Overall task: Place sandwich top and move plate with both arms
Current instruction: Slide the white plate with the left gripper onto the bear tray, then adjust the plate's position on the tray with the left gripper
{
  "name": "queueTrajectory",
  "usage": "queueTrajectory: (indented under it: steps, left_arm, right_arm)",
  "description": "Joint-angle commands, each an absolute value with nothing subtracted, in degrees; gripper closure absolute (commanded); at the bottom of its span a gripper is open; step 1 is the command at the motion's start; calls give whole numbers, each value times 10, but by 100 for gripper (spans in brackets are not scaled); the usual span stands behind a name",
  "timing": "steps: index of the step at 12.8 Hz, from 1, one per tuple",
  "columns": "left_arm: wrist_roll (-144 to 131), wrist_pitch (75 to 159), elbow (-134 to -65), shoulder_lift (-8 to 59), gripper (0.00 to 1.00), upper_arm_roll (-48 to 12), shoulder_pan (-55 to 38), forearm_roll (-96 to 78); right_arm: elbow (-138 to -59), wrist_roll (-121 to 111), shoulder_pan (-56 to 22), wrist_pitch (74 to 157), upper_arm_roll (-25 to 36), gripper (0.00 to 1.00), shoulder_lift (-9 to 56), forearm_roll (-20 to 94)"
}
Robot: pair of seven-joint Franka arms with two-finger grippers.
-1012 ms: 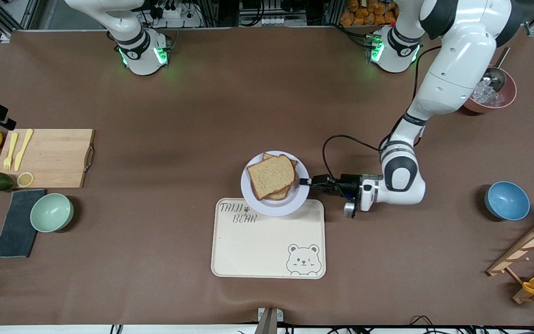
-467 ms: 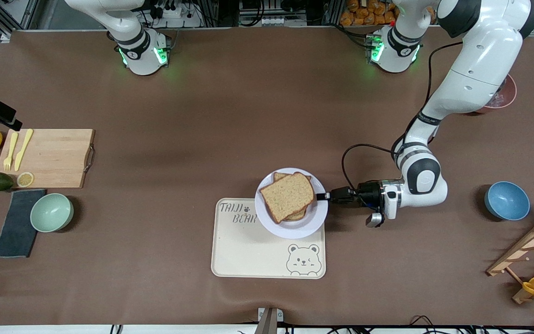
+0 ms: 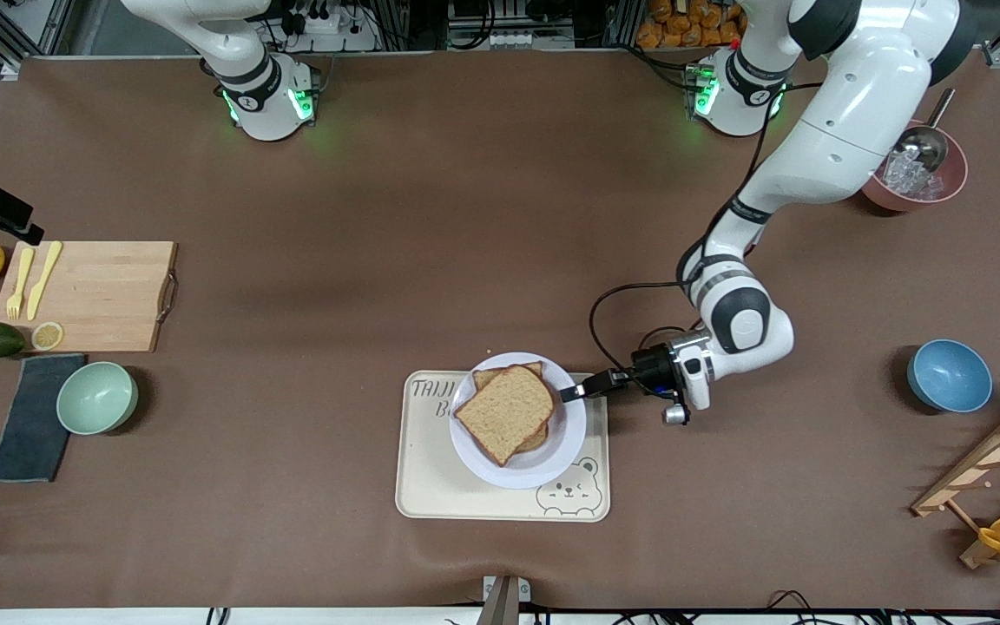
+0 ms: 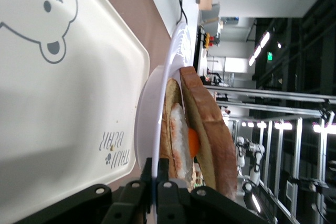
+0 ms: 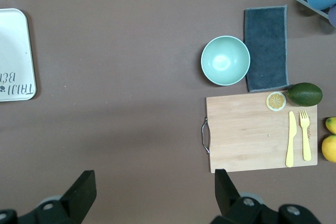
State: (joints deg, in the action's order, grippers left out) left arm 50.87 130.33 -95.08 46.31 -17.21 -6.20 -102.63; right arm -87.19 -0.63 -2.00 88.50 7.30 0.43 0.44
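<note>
The pale round plate (image 3: pixel 545 460) lies over the cream bear tray (image 3: pixel 457 495); I cannot tell whether it rests on it. It carries a sandwich: the plain brown sandwich top (image 3: pixel 504 412) lies skewed on a lower slice. My left gripper (image 3: pixel 571 393) is shut on the plate's rim at the edge toward the left arm's end. In the left wrist view the gripper (image 4: pixel 156 174) pinches the rim (image 4: pixel 157 124), with the top slice (image 4: pixel 207 129) over a fried egg (image 4: pixel 192 144) and the tray (image 4: pixel 63 103) below. My right gripper (image 5: pixel 153 192) is open and empty, high over bare table, at the left edge of the front view.
A wooden cutting board (image 3: pixel 92 295) with yellow fork and knife, lemons, an avocado, a green bowl (image 3: pixel 97 397) and a dark cloth lie at the right arm's end. A blue bowl (image 3: pixel 949 375), a red bowl of ice (image 3: pixel 917 178) and a wooden rack (image 3: pixel 986 473) are at the left arm's end.
My left gripper has carried the plate with the sandwich nearer to the front camera, from the tray's edge to over the tray. The right arm has not moved.
</note>
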Motion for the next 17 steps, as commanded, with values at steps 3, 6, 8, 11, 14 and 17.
queueTrajectory:
  steps: [3,6,8,11,14,17]
  left_arm:
    - [618,1305,-920,513,100,-171,-70,-1118]
    - [676,1305,-893,548,100,-170,-90,-1163]
    - [685,1305,-891,553,100,-170,-90,-1161]
    - [701,1313,-889,557,100,-136,-122,-1161]
    - [701,1314,-887,557,100,-115,-140,-1161]
    - [700,1314,-888,556,40,-115,-133,-1163]
  right_arm:
    - [-887,4,-12,889,62,0,-6,-8]
    - [-887,4,-11,888,64,0,-7,-8]
    - [-887,4,-11,888,64,0,-6,-8]
    - [-887,4,-11,889,64,0,-6,-8]
    - [-888,3,-10,889,66,0,-5,-8]
    - [-888,2,-6,889,66,0,-4,-8]
